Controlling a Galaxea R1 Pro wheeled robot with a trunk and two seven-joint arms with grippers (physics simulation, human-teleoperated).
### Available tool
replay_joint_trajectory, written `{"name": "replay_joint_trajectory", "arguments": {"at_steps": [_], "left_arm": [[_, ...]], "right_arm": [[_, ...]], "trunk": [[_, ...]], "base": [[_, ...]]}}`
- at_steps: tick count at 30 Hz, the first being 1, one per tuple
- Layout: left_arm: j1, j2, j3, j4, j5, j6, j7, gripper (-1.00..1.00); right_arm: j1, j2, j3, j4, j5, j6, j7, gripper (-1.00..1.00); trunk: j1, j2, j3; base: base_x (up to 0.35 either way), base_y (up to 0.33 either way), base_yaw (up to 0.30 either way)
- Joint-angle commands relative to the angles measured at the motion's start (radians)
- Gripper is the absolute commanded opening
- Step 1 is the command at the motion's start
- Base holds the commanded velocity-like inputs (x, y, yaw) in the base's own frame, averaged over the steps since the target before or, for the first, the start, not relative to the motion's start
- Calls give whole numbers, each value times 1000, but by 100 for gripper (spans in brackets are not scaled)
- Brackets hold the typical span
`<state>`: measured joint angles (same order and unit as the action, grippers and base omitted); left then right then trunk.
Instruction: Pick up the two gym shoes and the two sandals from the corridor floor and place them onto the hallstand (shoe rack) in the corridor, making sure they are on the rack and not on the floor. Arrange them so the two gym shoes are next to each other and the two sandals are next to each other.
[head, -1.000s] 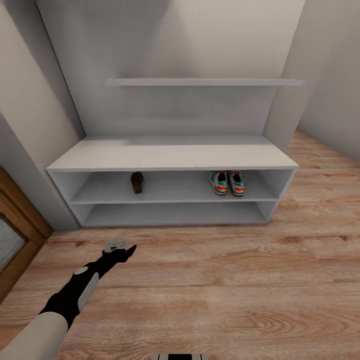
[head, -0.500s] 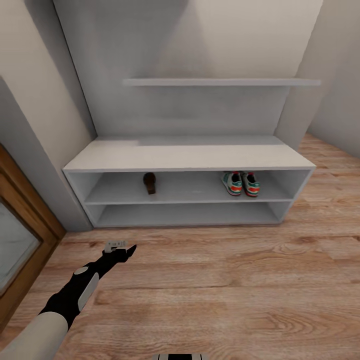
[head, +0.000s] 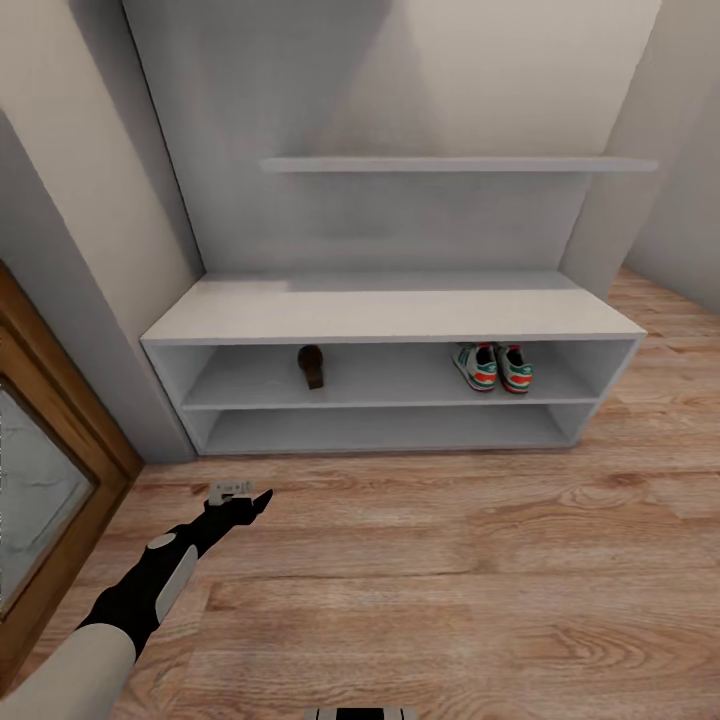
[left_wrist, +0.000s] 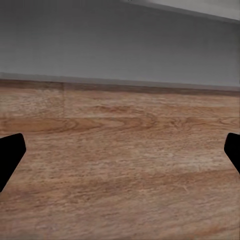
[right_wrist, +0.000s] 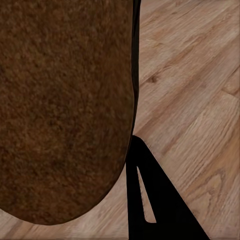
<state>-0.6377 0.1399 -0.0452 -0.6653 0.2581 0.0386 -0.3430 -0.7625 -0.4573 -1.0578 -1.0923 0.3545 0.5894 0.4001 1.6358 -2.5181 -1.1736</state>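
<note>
Head view: two gym shoes (head: 492, 367) and one sandal (head: 312, 366) are seen on the hallstand (head: 390, 318) upper shelf. Left gripper (left_wrist: 120, 150) is spread wide, empty. Second sandal (right_wrist: 60, 105) is clamped by right gripper (right_wrist: 131, 165).

You looked into a corridor nook with plain pale grey walls (head: 400, 80), lit softly from above and shaded at the upper left of the frame. A light brown wood-plank floor (head: 480, 590) filled the lower half, its grain clear. At the left edge stood a brown wooden door frame with a glass pane (head: 40, 470), beside a projecting grey wall corner (head: 90, 300).
</note>
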Motion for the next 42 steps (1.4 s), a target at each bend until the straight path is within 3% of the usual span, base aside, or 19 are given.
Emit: {"name": "replay_joint_trajectory", "arguments": {"at_steps": [1,7,24,42], "left_arm": [[0,1,-4,0,10,4,-1,100],[0,0,-5,0,10,4,-1,100],[0,0,-5,0,10,3,-1,100],[0,-1,-5,0,10,3,0,100]], "right_arm": [[-1,0,-2,-1,11,3,9,-100],[-1,2,-2,-1,12,3,9,-100],[-1,3,-2,-1,12,3,9,-100],[-1,6,-4,-1,12,4,9,-100]], "trunk": [[0,0,-1],[0,0,-1],[0,0,-1],[0,0,-1]], "base": [[0,61,0],[0,17,61],[0,1,260],[-80,0,14]]}}
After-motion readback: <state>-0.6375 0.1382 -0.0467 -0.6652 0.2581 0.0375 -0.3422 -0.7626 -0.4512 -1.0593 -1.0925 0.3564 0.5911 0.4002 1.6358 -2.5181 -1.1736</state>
